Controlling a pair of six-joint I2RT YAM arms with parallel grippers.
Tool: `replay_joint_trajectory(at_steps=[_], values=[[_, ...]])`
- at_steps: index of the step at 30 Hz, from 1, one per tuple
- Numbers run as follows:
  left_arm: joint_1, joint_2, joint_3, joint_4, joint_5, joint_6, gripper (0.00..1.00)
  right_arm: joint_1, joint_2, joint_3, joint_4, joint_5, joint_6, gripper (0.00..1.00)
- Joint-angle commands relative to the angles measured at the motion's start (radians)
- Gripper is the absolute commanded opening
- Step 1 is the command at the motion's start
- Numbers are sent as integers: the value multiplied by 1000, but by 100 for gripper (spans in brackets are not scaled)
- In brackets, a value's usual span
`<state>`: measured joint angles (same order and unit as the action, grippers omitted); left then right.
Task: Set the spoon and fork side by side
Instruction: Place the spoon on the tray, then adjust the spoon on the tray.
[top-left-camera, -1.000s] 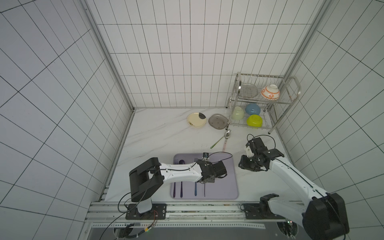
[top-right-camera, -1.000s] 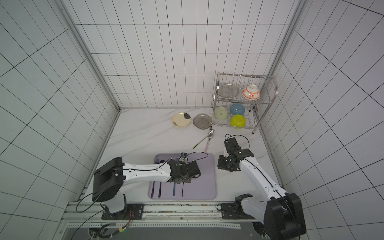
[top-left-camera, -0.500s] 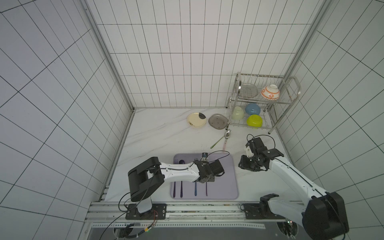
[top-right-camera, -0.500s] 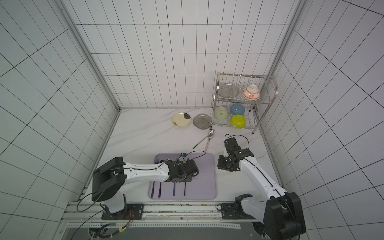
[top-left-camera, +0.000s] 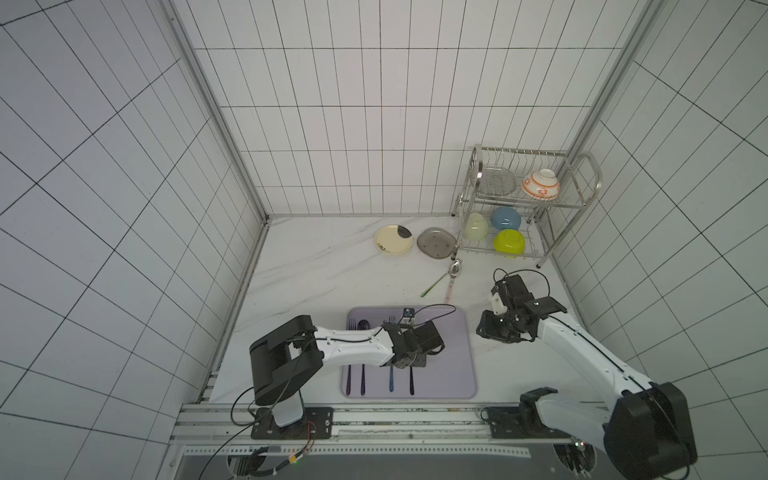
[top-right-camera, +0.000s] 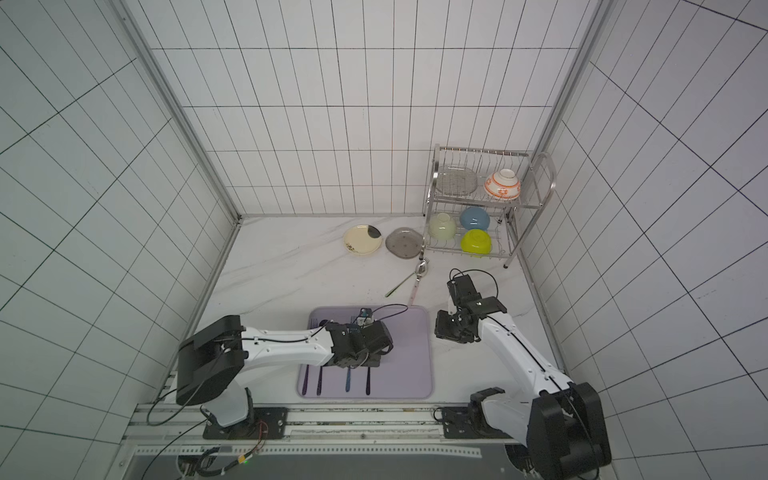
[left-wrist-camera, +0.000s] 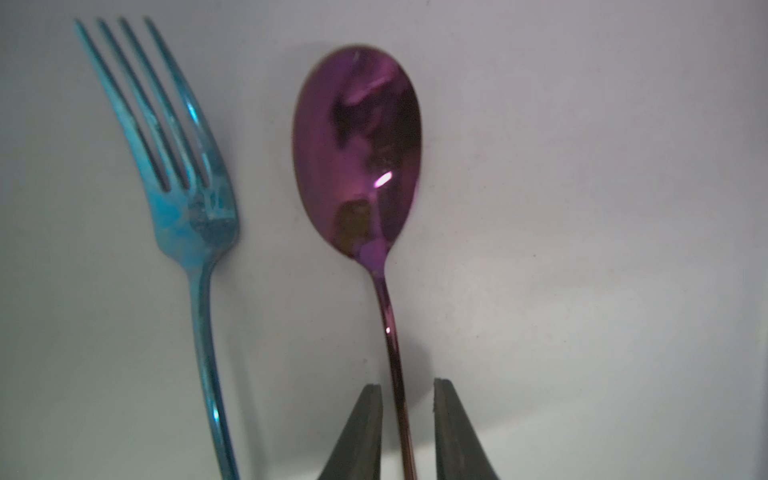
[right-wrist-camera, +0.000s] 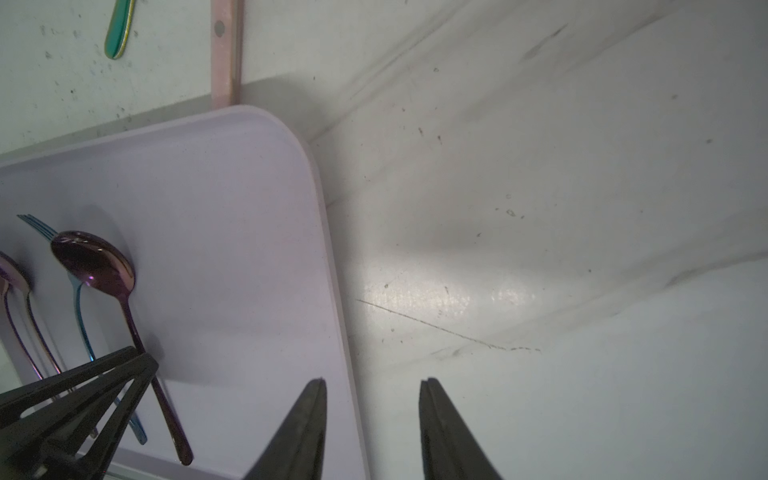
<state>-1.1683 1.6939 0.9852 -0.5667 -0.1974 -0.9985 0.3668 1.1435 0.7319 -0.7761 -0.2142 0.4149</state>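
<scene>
On the lilac mat (top-left-camera: 451, 365) a purple spoon (left-wrist-camera: 357, 153) lies next to a blue fork (left-wrist-camera: 178, 166), roughly parallel, bowl and tines pointing the same way. My left gripper (left-wrist-camera: 407, 384) straddles the spoon's thin handle, open, with a small gap on each side. In both top views the left gripper (top-left-camera: 409, 360) hovers over the mat's middle, and the spoon handle (top-left-camera: 411, 382) and fork handle (top-left-camera: 391, 380) stick out toward the front edge. My right gripper (right-wrist-camera: 372, 380) is open and empty over the mat's right edge (right-wrist-camera: 332, 257).
Another fork and spoon pair (top-left-camera: 357, 326) lies at the mat's left side. A green-handled fork (top-left-camera: 436, 284) and a pink-handled spoon (top-left-camera: 450, 289) lie on the counter behind the mat. Two plates (top-left-camera: 393, 239) and a dish rack (top-left-camera: 519, 208) with bowls stand at the back.
My left gripper has opened and let go of the purple spoon's handle, after shifting slightly left over the mat. The right arm has barely moved.
</scene>
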Motion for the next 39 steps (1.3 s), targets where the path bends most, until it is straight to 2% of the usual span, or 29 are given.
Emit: replay_joint_trajectory(at_steps=[1, 3, 8, 12, 15, 19, 25, 29, 33, 39], values=[[5, -60, 10, -17, 4, 39, 30, 6, -7, 24, -34, 35, 8, 41], [7, -92, 33, -40, -2, 63, 36, 5, -17, 43, -48, 42, 14, 43], [53, -187, 103, -180, -43, 124, 59, 18, -21, 106, -99, 45, 23, 44], [168, -315, 97, -303, -61, 155, 72, 83, 12, 157, -132, 66, 35, 44], [305, -442, 60, -395, -56, 178, 81, 209, 53, 190, -134, 88, 90, 43], [432, -558, 22, -498, -48, 203, 85, 387, 130, 226, -93, 122, 215, 42], [473, -729, -87, -523, -68, 118, 86, 578, 288, 335, -26, 176, 395, 42], [479, -832, -159, -526, -124, 72, 87, 642, 390, 353, 53, 157, 489, 39], [480, -913, -194, -513, -115, 64, 89, 685, 485, 351, 136, 124, 548, 37], [478, -940, -202, -506, -105, 68, 92, 733, 591, 405, 173, 129, 580, 36]])
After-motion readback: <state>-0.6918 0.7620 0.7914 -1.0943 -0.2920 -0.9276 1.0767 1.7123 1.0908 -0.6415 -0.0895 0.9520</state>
